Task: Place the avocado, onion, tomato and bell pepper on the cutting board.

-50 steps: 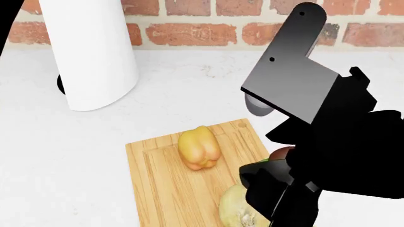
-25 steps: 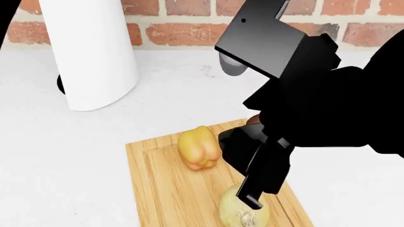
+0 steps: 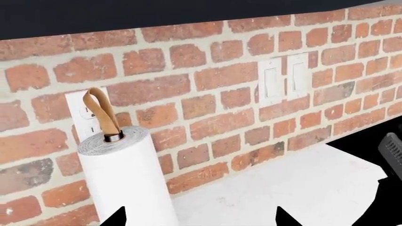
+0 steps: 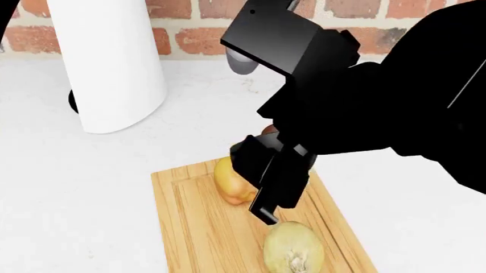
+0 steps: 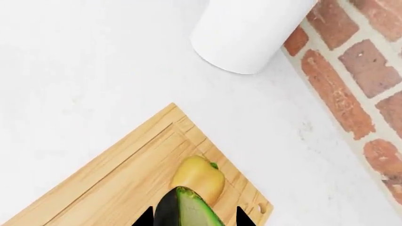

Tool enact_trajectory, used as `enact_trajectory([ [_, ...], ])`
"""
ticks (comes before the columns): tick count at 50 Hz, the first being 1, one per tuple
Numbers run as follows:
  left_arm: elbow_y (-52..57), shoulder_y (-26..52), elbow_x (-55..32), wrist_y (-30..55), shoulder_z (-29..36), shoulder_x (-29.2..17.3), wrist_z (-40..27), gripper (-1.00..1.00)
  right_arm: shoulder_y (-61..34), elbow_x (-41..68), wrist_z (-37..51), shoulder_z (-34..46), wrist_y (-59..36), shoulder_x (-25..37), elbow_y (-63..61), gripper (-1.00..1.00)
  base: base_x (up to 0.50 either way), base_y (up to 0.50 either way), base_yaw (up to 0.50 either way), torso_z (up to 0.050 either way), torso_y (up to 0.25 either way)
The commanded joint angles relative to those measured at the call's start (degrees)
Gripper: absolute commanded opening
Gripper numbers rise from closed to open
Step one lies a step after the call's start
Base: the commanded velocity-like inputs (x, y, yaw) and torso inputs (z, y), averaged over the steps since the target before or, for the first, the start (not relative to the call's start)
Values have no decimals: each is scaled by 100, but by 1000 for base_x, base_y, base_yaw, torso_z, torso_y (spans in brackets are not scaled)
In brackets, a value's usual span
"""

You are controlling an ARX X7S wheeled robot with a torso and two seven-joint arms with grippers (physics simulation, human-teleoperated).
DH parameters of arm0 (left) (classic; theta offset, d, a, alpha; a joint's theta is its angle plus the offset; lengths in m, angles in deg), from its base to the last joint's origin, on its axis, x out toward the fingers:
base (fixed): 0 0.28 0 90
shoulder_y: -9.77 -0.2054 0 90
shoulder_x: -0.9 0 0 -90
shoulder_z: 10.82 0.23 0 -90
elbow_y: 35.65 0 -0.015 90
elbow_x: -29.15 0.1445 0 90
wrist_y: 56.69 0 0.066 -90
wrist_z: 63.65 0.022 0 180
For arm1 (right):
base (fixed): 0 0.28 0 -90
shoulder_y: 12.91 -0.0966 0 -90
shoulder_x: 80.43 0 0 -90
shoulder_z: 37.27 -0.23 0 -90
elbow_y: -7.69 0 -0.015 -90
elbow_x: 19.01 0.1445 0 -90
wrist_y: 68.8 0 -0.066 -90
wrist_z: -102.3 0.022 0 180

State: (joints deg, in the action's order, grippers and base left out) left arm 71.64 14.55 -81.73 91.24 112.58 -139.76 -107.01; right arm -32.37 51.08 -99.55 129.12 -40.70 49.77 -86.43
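The light wooden rectangular cutting board point(image 4: 205, 227) with its edge groove lies on the white desk point(image 4: 76, 187) in front of a red brick wall point(image 3: 207, 80). A small yellow-orange lobed bell pepper point(image 4: 227, 182) rests on the board's far half, partly hidden in the head view by the right arm. A pale yellow egg-shaped onion point(image 4: 293, 245) sits on the board's near half, near its right edge, rooty end toward the camera.

The right pincer point(image 5: 193, 217) hangs over the board's far half. In the right wrist view its two dark fingertips point(image 5: 146, 219) flank a halved avocado with dark green-black skin and pale green flesh point(image 5: 185, 209), pinching it above the bell pepper. In the head view the avocado is almost wholly masked by the black arm; whether it touches the pepper cannot be told. The tomato does not show in any view.

A tall white paper towel roll point(image 4: 110, 62) on a holder with a brown loop handle point(image 3: 102, 115) stands upright at the desk's far left, well apart from the board. Two white wall switches point(image 3: 284, 81) are set in the brick.

The left pincer point(image 3: 201, 221) shows only as two dark tips at the frame edge, set apart, gripping nothing and facing the wall.
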Motion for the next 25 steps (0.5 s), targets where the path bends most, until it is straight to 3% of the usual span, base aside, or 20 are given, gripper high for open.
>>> enact_trajectory([
  [1, 9, 32, -38, 10, 2, -40, -33, 100, 128, -196, -137, 5, 227, -235, 168, -100, 0, 0, 0, 0, 0],
  [25, 22, 77, -58, 27, 28, -61, -62, 100, 414, -248, -193, -5, 520, -546, 293, -100, 0, 0, 0, 0, 0],
])
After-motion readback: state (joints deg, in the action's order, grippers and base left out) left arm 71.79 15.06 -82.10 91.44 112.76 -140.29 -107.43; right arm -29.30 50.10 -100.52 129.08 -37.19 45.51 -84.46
